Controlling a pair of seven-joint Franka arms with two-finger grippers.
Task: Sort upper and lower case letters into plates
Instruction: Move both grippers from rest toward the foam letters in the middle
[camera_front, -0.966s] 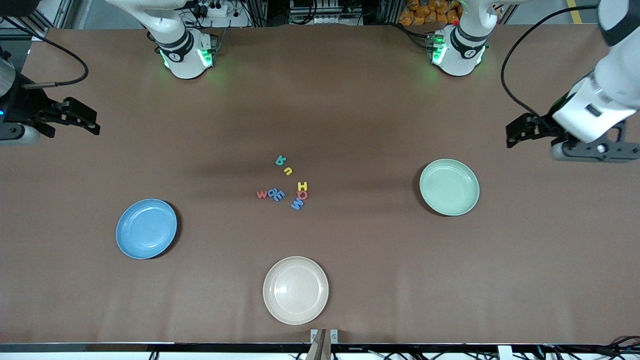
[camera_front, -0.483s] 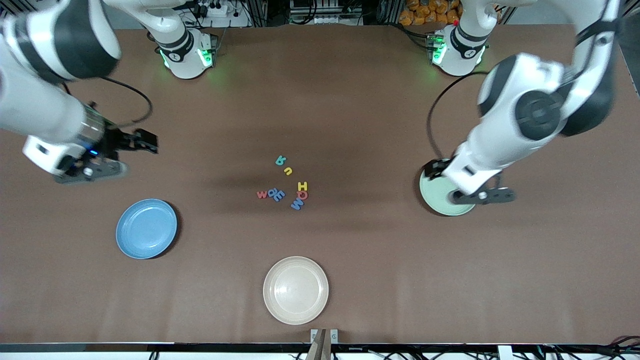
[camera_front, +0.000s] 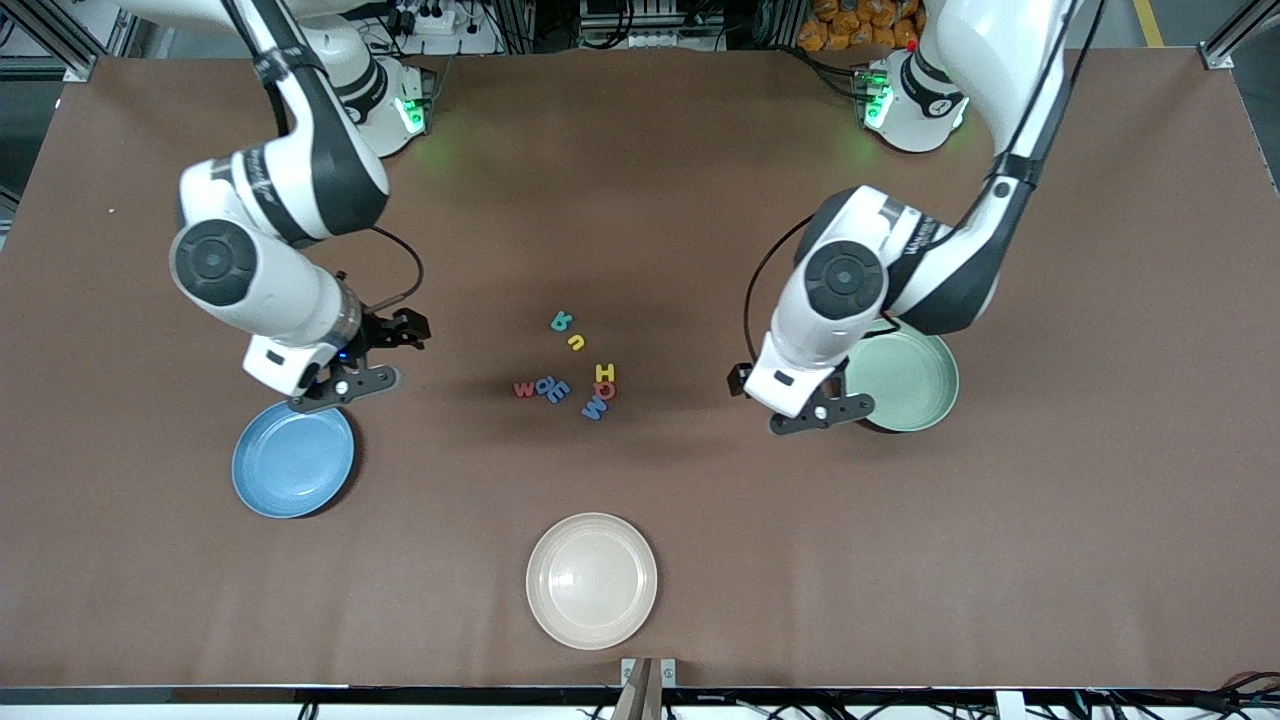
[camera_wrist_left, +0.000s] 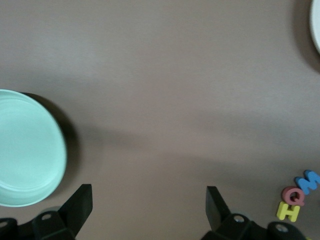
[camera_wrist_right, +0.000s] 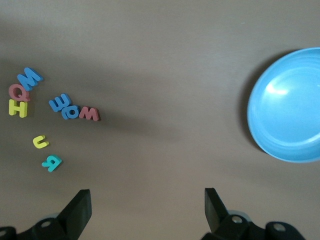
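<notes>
Both arms (camera_front: 300, 190) nearer letters (camera_front: 570, 365) now

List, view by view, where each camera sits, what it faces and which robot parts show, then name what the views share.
Front view: high across the table, facing both bases; both arms show over the blue plate, pale green plate, cream plate and letters.
Left wrist view: on the left arm, looking down; open left gripper shows, with the pale green plate and three letters.
Right wrist view: on the right arm, looking down; open right gripper shows, with the blue plate.
Shared: yellow H, red Q.
</notes>
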